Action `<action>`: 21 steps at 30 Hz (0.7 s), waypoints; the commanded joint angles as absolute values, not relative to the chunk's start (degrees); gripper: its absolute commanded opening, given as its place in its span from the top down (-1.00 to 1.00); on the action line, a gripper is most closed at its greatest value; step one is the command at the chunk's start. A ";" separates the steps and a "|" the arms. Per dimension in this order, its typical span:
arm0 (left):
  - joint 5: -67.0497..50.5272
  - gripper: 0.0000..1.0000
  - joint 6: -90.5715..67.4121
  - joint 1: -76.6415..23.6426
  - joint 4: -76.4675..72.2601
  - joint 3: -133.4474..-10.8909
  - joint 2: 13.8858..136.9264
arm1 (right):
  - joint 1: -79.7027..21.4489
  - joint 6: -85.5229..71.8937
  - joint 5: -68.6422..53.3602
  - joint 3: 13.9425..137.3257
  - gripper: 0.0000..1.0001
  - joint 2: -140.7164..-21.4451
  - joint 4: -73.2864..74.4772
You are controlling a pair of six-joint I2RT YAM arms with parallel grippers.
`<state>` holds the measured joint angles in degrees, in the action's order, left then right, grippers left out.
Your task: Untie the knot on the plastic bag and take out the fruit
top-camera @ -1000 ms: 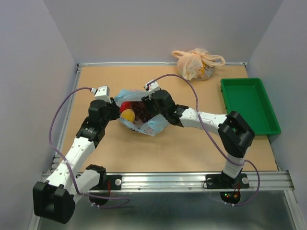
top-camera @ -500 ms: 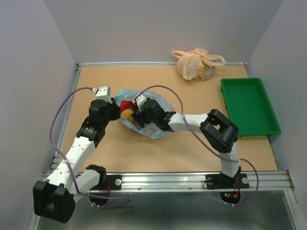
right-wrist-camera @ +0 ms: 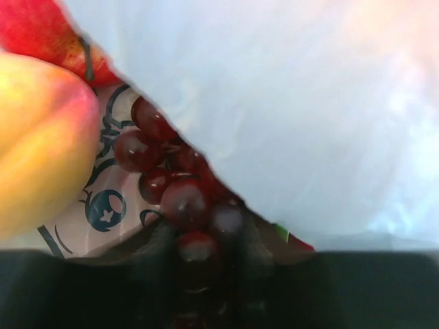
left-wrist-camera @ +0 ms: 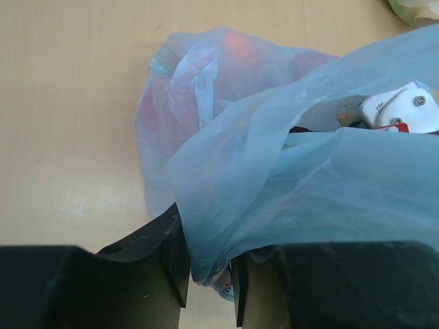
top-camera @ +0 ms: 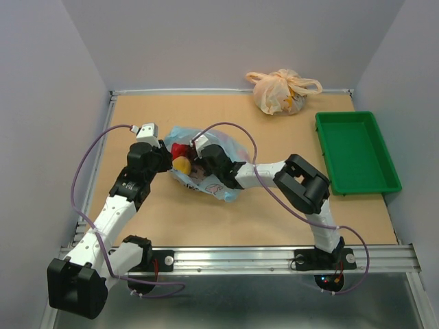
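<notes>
**At the bag's open mouth: tie undone, fruit not yet out**

Toward the left-centre of the surface, the light blue plastic bag lies slumped with its mouth gaping. No knot shows in any view, so I judge the untying step done. What is left is the second half: none of the fruit shows outside the bag. A red fruit and a yellow-orange fruit sit just inside the opening. In the right wrist view, dark purple grapes lie on the printed inner film beside them.

The left fingers are nearly closed, pinching a fold of the bag's blue rim and holding that side of the mouth up. The right fingers reach into the opening, with the grapes directly ahead and one berry lying between the blurred dark tips. Whether they have closed on the bunch I cannot tell. The emptying looks to be at its very start.

The surface is a tan board, matte and plain. A green tray rests at its right side, well apart from the bag, and it seems a likely place for the fruit. A knotted peach-orange bag sits at the far edge. Pale lilac-grey walls close in the back and both sides, and a metal rail at the near edge carries both arm bases.
</notes>
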<state>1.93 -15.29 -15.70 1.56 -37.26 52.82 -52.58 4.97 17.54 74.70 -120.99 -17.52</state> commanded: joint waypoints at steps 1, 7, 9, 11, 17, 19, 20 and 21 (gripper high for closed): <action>1.67 0.29 -14.41 -16.00 -0.35 -37.18 52.56 | -52.56 4.48 17.58 74.62 0.81 -119.98 -18.37; 2.37 0.29 -14.41 -16.08 -0.35 -37.18 52.21 | -52.56 6.15 9.77 70.14 0.99 -111.46 -18.81; 2.63 0.29 -14.33 -16.00 -0.35 -37.27 52.21 | -52.73 6.59 6.16 67.95 0.99 -107.24 -18.81; 2.81 0.29 -14.41 -16.00 -0.44 -37.35 52.03 | -52.73 6.77 4.14 66.80 0.99 -104.69 -18.28; 3.87 0.29 -14.41 -16.00 -0.26 -37.35 52.21 | -52.65 6.07 -4.12 62.76 0.99 -95.28 -16.97; 4.13 0.30 -14.41 -16.00 -0.18 -37.35 52.21 | -52.65 5.80 -6.32 61.71 0.99 -92.12 -16.35; 4.13 0.29 -14.41 -16.00 -0.09 -37.44 52.12 | -52.65 5.71 -7.63 61.44 0.99 -91.07 -16.26; 4.13 0.30 -14.41 -16.00 -0.09 -37.44 52.12 | -52.65 5.45 -8.08 61.17 0.99 -90.18 -16.17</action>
<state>3.33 -15.27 -15.73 1.56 -37.26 52.82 -52.53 5.78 -1.91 62.96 -94.94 -14.50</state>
